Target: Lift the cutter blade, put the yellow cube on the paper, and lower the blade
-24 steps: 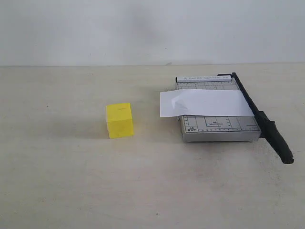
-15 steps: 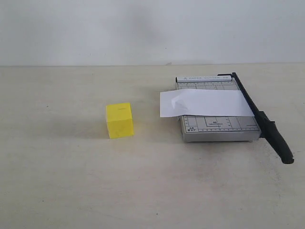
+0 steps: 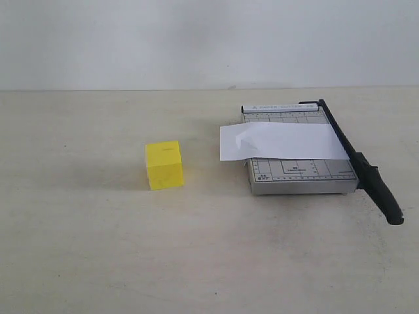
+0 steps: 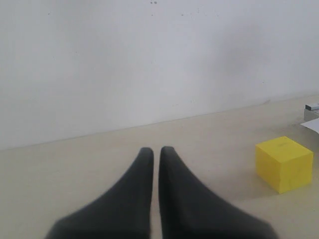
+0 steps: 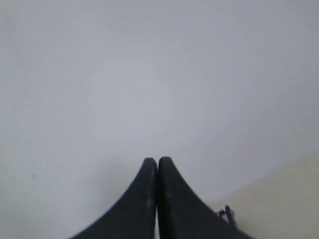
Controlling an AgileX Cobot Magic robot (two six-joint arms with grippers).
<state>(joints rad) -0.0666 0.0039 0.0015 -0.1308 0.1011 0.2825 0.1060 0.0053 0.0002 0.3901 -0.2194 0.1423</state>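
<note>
The cutter blade (image 3: 347, 145) lies down flat along the right-hand edge of the grey trimmer (image 3: 301, 175) in the exterior view, its thick black handle (image 3: 385, 196) sticking out past the trimmer's near corner over the bench (image 3: 98, 255); the paper (image 3: 288, 140) lies across the trimmer's gridded top, its right end reaching the blade and its left end hanging out past the trimmer's left edge, with a curl showing near that end; the yellow cube (image 3: 163, 165) stands on the bench to the left of the trimmer, near the paper's overhanging end but clear of it, touching nothing else; the left claw (image 4: 155, 151) sits well above the bench with its two dark fingers drawn together to leave only a thin slit, gripping nothing, and the cube shows ahead of it and off to one side, well apart from the fingertips; the right claw (image 5: 158, 161) has its fingers pressed tight together, also gripping nothing, seen mostly against the pale wall (image 5: 159, 69), with a sliver of bench and a small dark object beside it that is too small to tell.
</note>
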